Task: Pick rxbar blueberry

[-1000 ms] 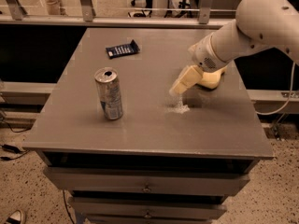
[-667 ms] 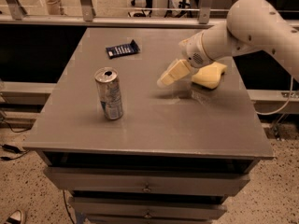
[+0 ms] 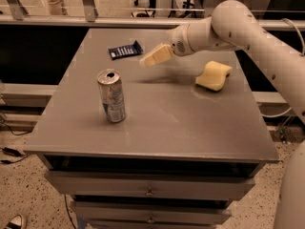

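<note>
The rxbar blueberry [image 3: 125, 50] is a small flat dark navy wrapper with white print. It lies flat near the far left of the grey table [image 3: 162, 113]. My gripper [image 3: 147, 61] hovers above the table just right of the bar and a little nearer the camera, its cream-coloured fingers pointing left toward the bar. It holds nothing that I can see. The white arm reaches in from the upper right.
A silver drink can [image 3: 112, 96] stands upright at the left middle of the table. A yellow sponge [image 3: 213, 75] lies at the right. A rail and chair legs stand behind the table. Drawers sit below the front edge.
The gripper has swung left and farther back across the table, from beside the sponge to just right of the bar. The bar, can and sponge have not moved.
</note>
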`<state>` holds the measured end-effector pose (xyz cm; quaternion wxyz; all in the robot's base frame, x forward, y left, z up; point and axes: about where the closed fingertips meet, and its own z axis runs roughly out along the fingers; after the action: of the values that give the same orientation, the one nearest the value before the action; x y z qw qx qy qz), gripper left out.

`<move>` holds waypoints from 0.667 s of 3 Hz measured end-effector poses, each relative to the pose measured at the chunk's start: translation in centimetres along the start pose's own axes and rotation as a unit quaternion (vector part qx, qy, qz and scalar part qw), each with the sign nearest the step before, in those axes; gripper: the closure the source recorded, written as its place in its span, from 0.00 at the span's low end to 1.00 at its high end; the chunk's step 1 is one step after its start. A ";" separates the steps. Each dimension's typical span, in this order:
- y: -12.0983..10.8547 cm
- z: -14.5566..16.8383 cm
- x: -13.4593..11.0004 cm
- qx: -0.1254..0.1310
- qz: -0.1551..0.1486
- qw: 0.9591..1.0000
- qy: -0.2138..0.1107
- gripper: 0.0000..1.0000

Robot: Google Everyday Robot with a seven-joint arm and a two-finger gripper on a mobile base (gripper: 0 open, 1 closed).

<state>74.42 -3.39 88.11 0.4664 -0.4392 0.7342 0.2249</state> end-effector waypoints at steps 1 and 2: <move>-0.6 3.0 -0.1 0.003 0.025 1.000 -0.012 0.00; -1.1 5.6 0.1 0.011 0.034 0.999 -0.018 0.00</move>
<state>78.05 0.18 85.55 0.4764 -0.4049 0.7424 0.2406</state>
